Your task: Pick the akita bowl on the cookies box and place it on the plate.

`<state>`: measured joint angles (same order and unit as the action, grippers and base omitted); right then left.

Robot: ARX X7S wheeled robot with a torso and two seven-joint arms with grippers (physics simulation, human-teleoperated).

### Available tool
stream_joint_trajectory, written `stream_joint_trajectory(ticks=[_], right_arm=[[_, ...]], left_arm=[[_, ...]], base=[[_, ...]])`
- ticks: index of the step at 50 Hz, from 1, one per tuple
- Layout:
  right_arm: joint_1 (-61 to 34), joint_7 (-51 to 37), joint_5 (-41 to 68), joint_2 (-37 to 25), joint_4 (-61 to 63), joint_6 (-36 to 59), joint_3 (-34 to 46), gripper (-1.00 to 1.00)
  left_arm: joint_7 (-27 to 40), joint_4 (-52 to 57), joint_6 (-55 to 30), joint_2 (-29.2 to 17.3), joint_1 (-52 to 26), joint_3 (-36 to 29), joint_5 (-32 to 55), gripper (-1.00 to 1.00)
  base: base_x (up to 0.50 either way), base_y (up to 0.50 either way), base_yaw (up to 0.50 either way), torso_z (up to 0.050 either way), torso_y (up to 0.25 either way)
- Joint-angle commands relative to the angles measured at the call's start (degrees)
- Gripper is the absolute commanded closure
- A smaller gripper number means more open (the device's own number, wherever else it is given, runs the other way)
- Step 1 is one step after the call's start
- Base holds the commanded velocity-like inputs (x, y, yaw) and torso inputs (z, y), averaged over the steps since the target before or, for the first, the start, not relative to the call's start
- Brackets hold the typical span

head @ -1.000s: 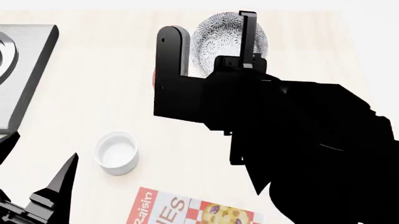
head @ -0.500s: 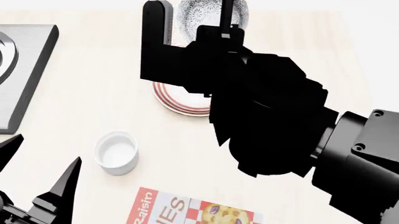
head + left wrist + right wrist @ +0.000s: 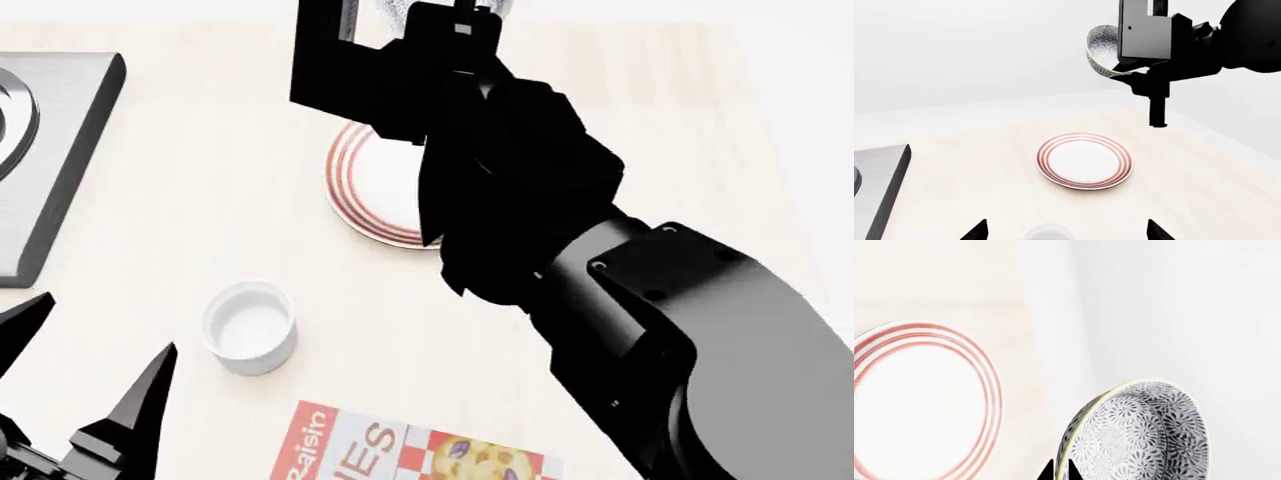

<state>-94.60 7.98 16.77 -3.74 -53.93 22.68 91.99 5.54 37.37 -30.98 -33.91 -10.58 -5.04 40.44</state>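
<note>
The right gripper (image 3: 1137,52) is seen at the upper right of the left wrist view, its fingers pinched close together on the rim of the akita bowl (image 3: 1099,50) — the bowl is held aloft, tilted on edge, clear of the table (image 3: 1201,170). In the right wrist view the two black fingertips (image 3: 1057,473) are shown nearly touching at the bottom edge, clamped on the yellow-edged rim, with the patterned inside of the bowl turned toward the camera.

The plate (image 3: 1083,161) lies flat on the table below and to the lower left of the held bowl, well apart from it and bare. In the head view the plate is partly covered by the right arm (image 3: 574,240), which fills the centre and right of the frame.

The left gripper (image 3: 80,410) is seen at the lower left of the head view — its pointed fingers are spread apart and nothing is held. A white cup (image 3: 250,326) stands near it, and the cookies box (image 3: 400,450) lies at the bottom edge. A grey metal block (image 3: 54,150) is set at the upper left.
</note>
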Motion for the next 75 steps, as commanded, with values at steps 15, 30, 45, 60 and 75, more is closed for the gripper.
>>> stream_joint_trajectory(ticks=[15, 30, 45, 60, 75], right_arm=[[3.7, -2.6, -5.3, 3.7, -6.4, -3.8, -3.2, 1.00], [4.3, -2.9, -5.6, 3.7, -5.3, -4.0, -3.1, 1.00], [5.6, -3.2, -6.4, 3.7, -4.4, -3.9, -3.0, 1.00], [6.3, -3.5, -6.4, 3.7, -3.7, -4.2, -3.0, 1.00], [6.9, -3.5, -6.3, 3.7, -4.7, -4.5, -3.0, 1.00]], left_arm=[[-1.4, -0.6, 2.1, -0.4, 1.1, 0.2, -0.1, -1.00], [-2.8, -0.4, 4.1, -1.0, 1.8, 0.1, -1.3, -1.00], [-2.5, -0.6, 4.1, -1.1, 2.0, 1.0, 0.0, -1.00], [-3.3, -0.4, 5.6, -1.3, 2.6, 1.0, -0.5, -1.00], [-2.3, -0.7, 4.5, -1.3, 2.3, 1.1, 0.7, -1.00]], base=[[0.00, 0.00, 0.00, 0.000, 0.001], [0.00, 0.00, 0.00, 0.004, -0.132], [0.00, 0.00, 0.00, 0.010, -0.155], [0.00, 0.00, 0.00, 0.000, -0.030], [0.00, 0.00, 0.00, 0.003, -0.078]])
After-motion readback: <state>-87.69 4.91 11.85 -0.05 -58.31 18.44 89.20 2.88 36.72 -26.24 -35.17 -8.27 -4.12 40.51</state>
